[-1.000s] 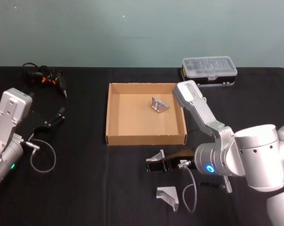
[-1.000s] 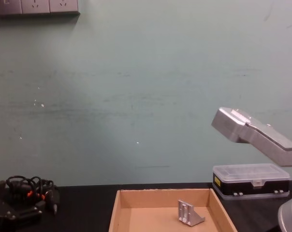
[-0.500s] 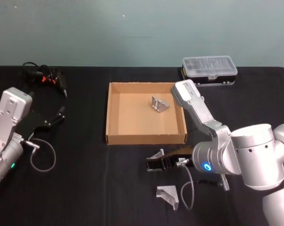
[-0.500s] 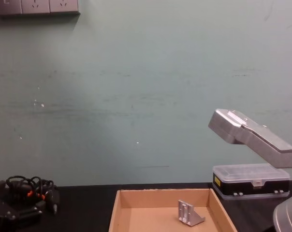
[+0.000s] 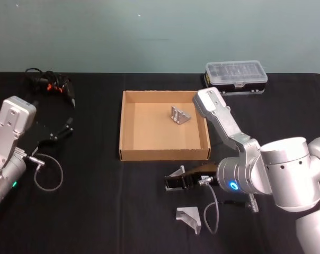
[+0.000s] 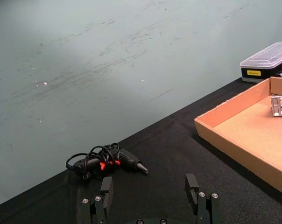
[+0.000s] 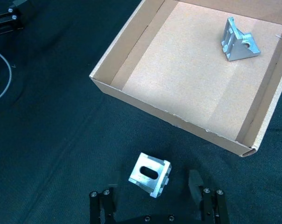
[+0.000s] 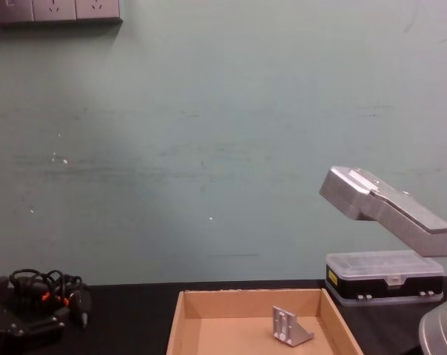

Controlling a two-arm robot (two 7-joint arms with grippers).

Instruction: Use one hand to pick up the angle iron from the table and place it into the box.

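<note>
Straddling one angle iron [image 7: 150, 173] on the table [image 5: 96, 211], our right gripper [image 5: 175, 182] stands spread just before the box [image 5: 165, 155]; our left gripper [image 6: 149, 181] rests spread, parked at left.

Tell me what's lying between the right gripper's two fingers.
In the right wrist view, an angle iron lies on the table between the fingers of the open right gripper, touching neither.

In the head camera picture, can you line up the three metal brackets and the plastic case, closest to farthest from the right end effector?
From the right end effector:
1. Nearest bracket, between its open fingers.
2. Loose bracket, just nearer the robot.
3. Boxed bracket, toward the back right of the box.
4. Plastic case, behind the box at back right.
</note>
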